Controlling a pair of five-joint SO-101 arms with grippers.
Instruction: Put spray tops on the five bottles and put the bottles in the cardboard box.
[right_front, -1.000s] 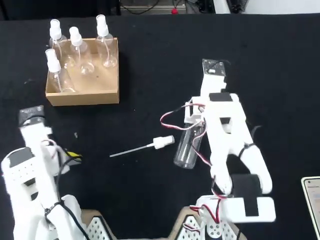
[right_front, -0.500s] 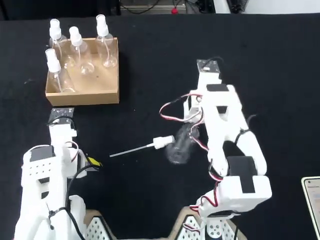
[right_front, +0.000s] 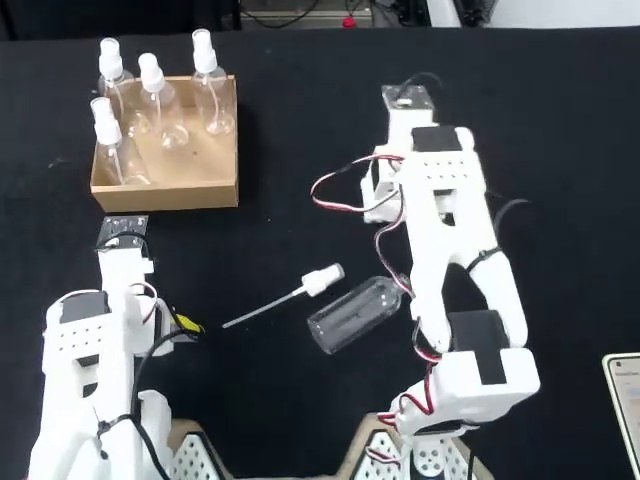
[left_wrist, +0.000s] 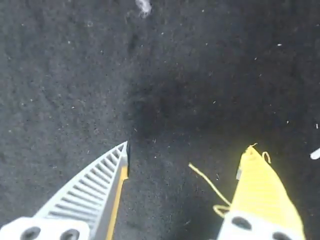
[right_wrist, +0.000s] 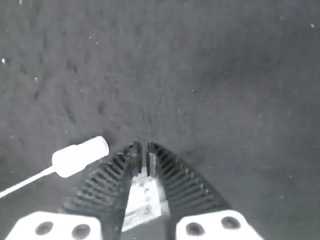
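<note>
Nearest the arm bases, the left end effector hangs released, jaws wide apart over bare table. Just beyond, the fifth bottle lies on its side, uncapped. Its neck end runs under the right arm. It looks like clear, empty plastic, so probably light, smooth and apt to roll. A grip across the mid-body seems safest, firm enough not to slip but not enough to dent it. The loose spray top lies just beside it, its thin dip tube trailing toward the left arm. The tube likely bends, so the stubby head is the place to hold. The right end effector is clenched on nothing, near that head. The right arm overhangs the bottle's neck and may hinder access. Farthest off, the cardboard box holds four capped bottles, with room left at its near side.
</note>
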